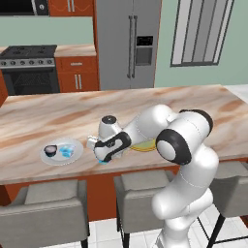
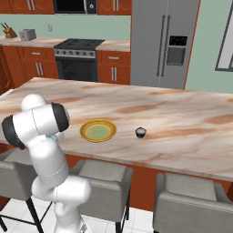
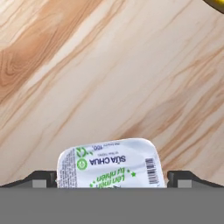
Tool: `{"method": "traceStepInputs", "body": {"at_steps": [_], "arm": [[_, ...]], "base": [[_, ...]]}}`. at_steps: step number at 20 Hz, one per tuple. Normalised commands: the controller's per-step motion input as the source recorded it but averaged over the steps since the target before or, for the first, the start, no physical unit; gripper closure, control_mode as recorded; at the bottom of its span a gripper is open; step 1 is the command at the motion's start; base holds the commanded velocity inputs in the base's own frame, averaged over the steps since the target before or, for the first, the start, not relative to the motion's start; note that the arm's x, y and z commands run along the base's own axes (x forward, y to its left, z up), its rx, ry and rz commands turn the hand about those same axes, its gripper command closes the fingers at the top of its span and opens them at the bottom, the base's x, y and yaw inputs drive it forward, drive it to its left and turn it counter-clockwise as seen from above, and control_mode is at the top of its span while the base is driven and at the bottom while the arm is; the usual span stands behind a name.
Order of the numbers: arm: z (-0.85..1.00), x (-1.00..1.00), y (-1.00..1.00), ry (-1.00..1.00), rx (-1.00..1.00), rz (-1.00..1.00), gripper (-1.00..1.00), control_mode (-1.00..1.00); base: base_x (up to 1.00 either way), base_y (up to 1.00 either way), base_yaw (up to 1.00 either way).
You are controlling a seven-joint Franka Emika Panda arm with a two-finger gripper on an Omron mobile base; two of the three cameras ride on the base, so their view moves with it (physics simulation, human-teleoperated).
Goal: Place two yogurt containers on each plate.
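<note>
Item: yogurt container (image 3: 109, 164), square-cornered cup with a white foil lid bearing green and dark print, a round green logo and a barcode at one edge. In the hand view it is lying lid-up on the marble-patterned counter (image 3: 109, 65), directly between the two dark fingertips (image 3: 43, 178). In the left base view a sliver of its light blue body (image 1: 103, 162) is showing under the hand, near the counter's front edge.

Item: gripper (image 1: 102, 159), reaching low over the counter, jaws standing wide apart on either side of the container, not pressing it.

Item: white-grey plate (image 1: 61, 151), sitting to the left of the gripper, carrying a dark navy cup with a pale top (image 1: 50, 150) and a light blue cup (image 1: 67, 152) side by side.

Item: yellow-rimmed plate (image 2: 98, 130) with greenish centre, lying bare on the counter.

Item: second dark cup (image 2: 141, 132), standing on the counter just right of the yellow-rimmed plate.
</note>
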Motion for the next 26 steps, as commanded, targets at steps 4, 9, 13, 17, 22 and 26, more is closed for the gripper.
{"method": "traceStepInputs", "body": {"at_steps": [4,9,13,17,22,26], "arm": [[-0.1,-0.05,0.0,0.0,0.0,0.0,-1.0,-1.0],[-0.05,0.0,0.0,0.0,0.0,0.0,-1.0,-1.0],[-0.03,-0.02,0.0,0.0,0.0,0.0,-1.0,-1.0],[0.0,-0.15,0.0,-0.05,0.0,0.0,-1.0,-1.0],[0.0,-0.15,0.0,-0.07,0.0,0.0,-1.0,-1.0],[-0.04,-0.1,0.01,-0.03,0.0,0.0,-1.0,-1.0]], "base": [[0.0,0.0,0.0],[0.0,0.0,0.0],[0.0,0.0,0.0],[0.0,0.0,0.0],[0.0,0.0,0.0],[0.0,0.0,0.0]]}}
